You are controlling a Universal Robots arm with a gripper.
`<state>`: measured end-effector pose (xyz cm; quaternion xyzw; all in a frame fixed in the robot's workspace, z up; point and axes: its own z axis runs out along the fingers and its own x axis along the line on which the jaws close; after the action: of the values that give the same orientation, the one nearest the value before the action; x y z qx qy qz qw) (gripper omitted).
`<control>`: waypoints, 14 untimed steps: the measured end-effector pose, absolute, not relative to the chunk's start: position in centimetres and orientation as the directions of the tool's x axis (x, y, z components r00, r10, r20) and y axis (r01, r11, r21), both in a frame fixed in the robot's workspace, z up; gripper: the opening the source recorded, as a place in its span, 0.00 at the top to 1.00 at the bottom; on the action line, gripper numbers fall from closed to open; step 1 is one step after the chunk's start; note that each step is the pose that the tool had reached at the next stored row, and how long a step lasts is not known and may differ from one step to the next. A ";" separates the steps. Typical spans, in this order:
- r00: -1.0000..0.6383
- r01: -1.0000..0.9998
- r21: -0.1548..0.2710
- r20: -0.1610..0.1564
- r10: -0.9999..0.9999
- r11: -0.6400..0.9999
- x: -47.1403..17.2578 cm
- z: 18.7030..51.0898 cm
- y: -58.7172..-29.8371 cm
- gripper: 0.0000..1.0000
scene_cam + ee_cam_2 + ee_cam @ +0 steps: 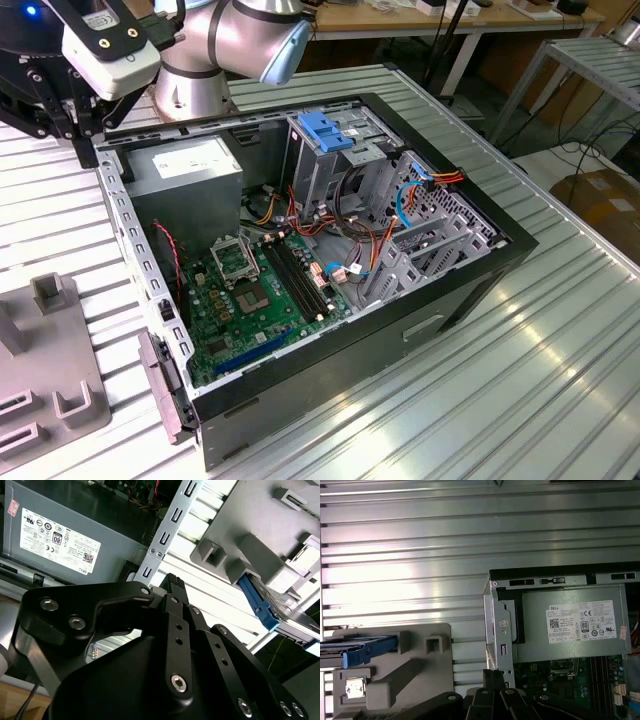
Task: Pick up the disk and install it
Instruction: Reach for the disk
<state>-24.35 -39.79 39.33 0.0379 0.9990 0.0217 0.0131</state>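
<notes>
Disk (pixel 365 649), a flat black hard drive in a blue plastic carrier frame, held at one edge of the grey holder block (pixel 420 680) on the ribbed metal tabletop (pixel 420 555). Black tool (pixel 492 677), clenched and empty, over a corner of the open computer case (pixel 500 630).
</notes>
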 end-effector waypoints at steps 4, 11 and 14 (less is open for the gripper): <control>-0.997 0.075 0.044 -0.025 0.076 0.996 -24.6 39.3 -39.8 0.90; -0.997 0.075 0.044 -0.024 0.076 0.996 -25.1 39.3 -39.8 0.90; -0.997 0.075 0.044 -0.025 0.076 0.996 -25.3 39.3 -39.8 0.90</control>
<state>-25.30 -39.79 39.33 0.0379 0.9990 0.0217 0.0131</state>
